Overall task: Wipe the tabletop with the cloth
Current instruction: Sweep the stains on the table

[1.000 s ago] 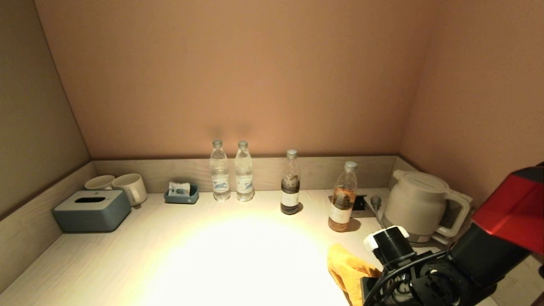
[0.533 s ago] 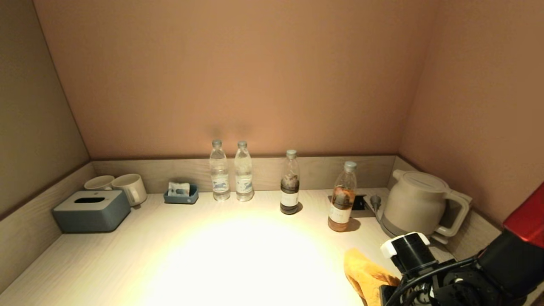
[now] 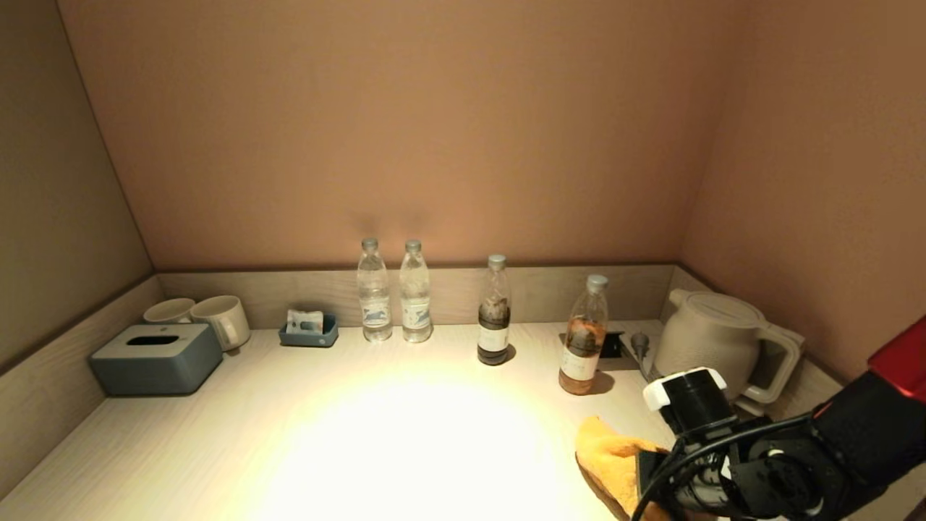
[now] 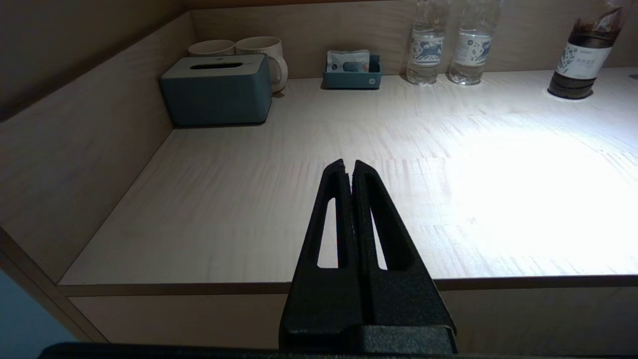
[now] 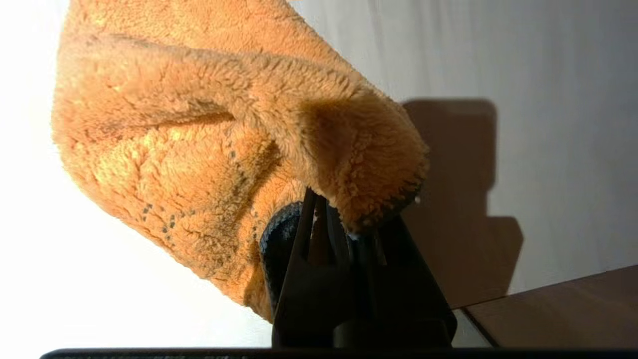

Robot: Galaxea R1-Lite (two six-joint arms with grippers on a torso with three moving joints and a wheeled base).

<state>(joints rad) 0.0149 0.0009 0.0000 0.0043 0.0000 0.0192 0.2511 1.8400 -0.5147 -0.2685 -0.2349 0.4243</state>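
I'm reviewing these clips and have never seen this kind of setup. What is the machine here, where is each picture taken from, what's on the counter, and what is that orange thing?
It is a two-armed robot. The wide picture comes from a camera on its head, looking down at the tabletop. The other two come from cameras on its wrists, just behind the fingers.

The right gripper is shut on the cloth, the orange fleecy thing, low over the counter's near right part. The left gripper is shut and holds nothing, waiting by the counter's front edge.

Along the back stand a tissue box, two mugs, a small tray with a sachet, two water bottles, two bottles with dark drink and a kettle.
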